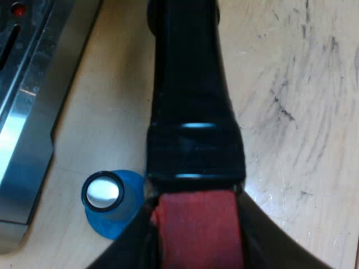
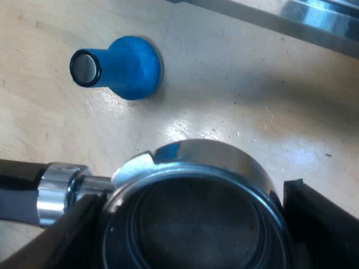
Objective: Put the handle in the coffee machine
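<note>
Your left gripper (image 1: 196,241) clamped the dark-handled metal holder (image 1: 190,112) by its red end, your right gripper (image 2: 193,224) its basket, likely keeping it level near the steel espresso machine (image 1: 22,112).

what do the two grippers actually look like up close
The left gripper has two black fingers, smooth and slightly glossy, broad and sloping like wedges. The right gripper also has two black fingers, duller, one ending in a blocky squared tip. All are plain, without markings.
</note>
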You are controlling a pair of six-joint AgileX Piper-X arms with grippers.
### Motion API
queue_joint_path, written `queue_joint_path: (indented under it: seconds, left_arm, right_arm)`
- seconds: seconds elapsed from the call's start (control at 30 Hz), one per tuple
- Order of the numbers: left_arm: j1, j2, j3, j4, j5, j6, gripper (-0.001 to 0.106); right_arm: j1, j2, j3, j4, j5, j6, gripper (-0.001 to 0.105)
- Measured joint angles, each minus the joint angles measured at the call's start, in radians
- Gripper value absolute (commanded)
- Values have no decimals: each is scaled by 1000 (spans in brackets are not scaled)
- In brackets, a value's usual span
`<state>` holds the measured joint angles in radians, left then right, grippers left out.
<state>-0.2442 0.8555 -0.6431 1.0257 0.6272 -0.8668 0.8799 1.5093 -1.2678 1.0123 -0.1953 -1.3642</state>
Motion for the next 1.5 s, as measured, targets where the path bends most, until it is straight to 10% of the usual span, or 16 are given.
queue_joint_path:
  seconds: [0.13,0.17,0.27,0.3,0.33,1.2,1.5]
  left_arm:
    - [0,0,0,0,0,0,0]
    - [0,0,0,0,0,0,0]
    - [0,0,0,0,2,0,0]
    - [0,0,0,0,5,0,0]
    - [0,0,0,0,4,0,0]
    - [163,0,7,20,45,6,0]
    - [174,0,8,22,45,6,0]
  right_arm:
    - [0,0,0,0,-2,0,17]
    - [0,0,0,0,-2,0,45]
    - [0,0,0,0,-2,0,56]
    - [0,0,0,0,-2,0,94]
    - [0,0,0,0,-2,0,105]
    - [27,-250,-16,-35,147,-33,105]
    - [207,-283,-16,-35,400,60,105]
